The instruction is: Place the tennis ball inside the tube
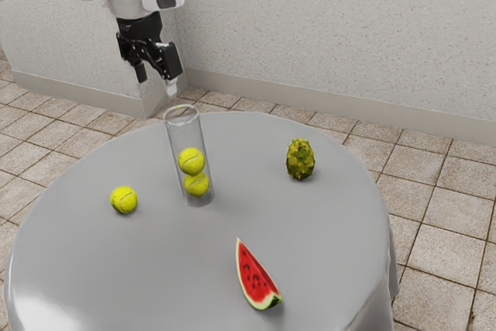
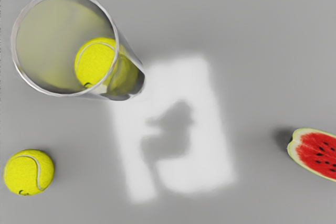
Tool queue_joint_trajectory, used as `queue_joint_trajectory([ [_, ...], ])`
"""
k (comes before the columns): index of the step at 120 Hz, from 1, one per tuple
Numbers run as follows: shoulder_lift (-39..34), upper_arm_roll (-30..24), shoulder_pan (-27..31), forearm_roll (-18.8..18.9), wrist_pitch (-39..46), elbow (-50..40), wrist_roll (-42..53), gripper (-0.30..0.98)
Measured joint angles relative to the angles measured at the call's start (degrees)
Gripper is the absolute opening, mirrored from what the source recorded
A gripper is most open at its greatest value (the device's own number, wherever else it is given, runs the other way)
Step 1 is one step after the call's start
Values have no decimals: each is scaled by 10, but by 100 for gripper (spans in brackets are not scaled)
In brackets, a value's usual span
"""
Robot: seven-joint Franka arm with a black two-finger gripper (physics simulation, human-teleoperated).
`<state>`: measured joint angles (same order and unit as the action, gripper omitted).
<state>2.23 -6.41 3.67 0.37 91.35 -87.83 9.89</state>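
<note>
Is hovering with released gripper [image 1: 156, 85], grasping nothing. Is having tennis ball [image 1: 123, 200] loose, to the exterior view's left of tube [image 1: 180, 133]. Is probably risking to topple tube by travelling low, or to roll ball away by pinching off-centre.

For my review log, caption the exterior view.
Open end effector, one tennis ball beside the clear tube, two more balls inside it.
</note>
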Motion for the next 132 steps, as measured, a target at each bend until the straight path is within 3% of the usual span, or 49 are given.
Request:
queue_joint_trajectory([
  [44, -4, 1, -6, 1, 6, -10, 8, 69],
  [64, -63, 31, -25, 3, 17, -104, 7, 69],
  [88, -106, 66, 6, 29, 68, -222, 15, 69],
  [132, -40, 111, 15, 49, 154, -282, 54, 69],
])
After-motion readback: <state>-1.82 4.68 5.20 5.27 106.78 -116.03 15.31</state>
